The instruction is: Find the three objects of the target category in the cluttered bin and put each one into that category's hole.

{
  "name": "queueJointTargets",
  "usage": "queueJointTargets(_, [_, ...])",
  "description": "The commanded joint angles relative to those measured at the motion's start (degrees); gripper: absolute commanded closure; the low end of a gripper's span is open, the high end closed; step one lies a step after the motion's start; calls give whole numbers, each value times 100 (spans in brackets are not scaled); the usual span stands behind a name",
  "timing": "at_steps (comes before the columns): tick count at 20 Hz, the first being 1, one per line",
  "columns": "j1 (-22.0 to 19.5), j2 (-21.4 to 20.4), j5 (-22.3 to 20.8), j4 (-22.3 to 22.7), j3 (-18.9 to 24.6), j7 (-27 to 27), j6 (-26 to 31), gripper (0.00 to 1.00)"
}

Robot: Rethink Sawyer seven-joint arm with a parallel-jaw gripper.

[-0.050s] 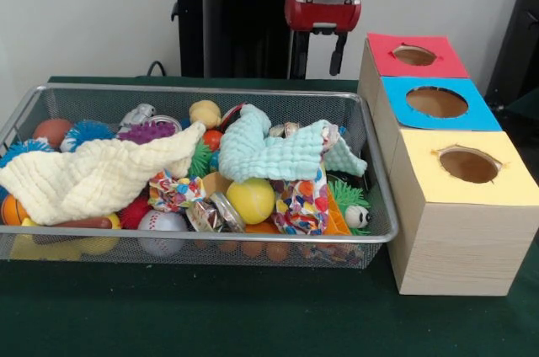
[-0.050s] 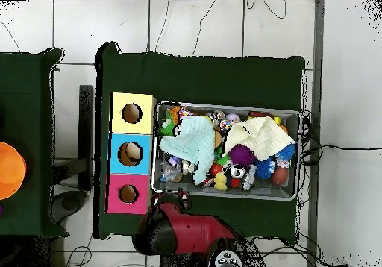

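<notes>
The bin (image 1: 370, 231), a wire mesh basket, sits on the green-covered table (image 1: 210, 315) and is heaped with small toys. Across its left half in the front view lies a cream waffle cloth (image 1: 93, 176), and a mint cloth (image 1: 269, 151) is draped over the middle, reaching toward the bin's right end. Between and under them show a yellow ball (image 1: 251, 199) near the front rim, a baseball (image 1: 162, 222) touching the front mesh, a small soccer ball (image 1: 357, 217) in the front right corner, a purple spiky ball (image 1: 147, 131) and a blue spiky ball (image 1: 87, 131) toward the back left, and a tan ball (image 1: 205, 111) against the back rim. Just beside the bin's right end stands a wooden box (image 1: 446, 247) with three round holes in its top: the red hole panel (image 1: 414, 55) farthest back, the blue hole panel (image 1: 436, 102) in the middle, and the yellow hole panel (image 1: 468, 165) nearest the table's front edge. The gripper (image 1: 318, 54) hangs above the table behind the bin's back rim, near the red end of the box, apart from everything; its fingers are spread and hold nothing.
</notes>
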Motion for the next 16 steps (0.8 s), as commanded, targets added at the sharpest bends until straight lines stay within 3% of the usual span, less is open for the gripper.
queueJointTargets(1, [-113, 581, 39, -619, 333, 1142, -986, 0])
queueJointTargets(16, [-46, 1933, 62, -797, 132, 1206, -3074, 0])
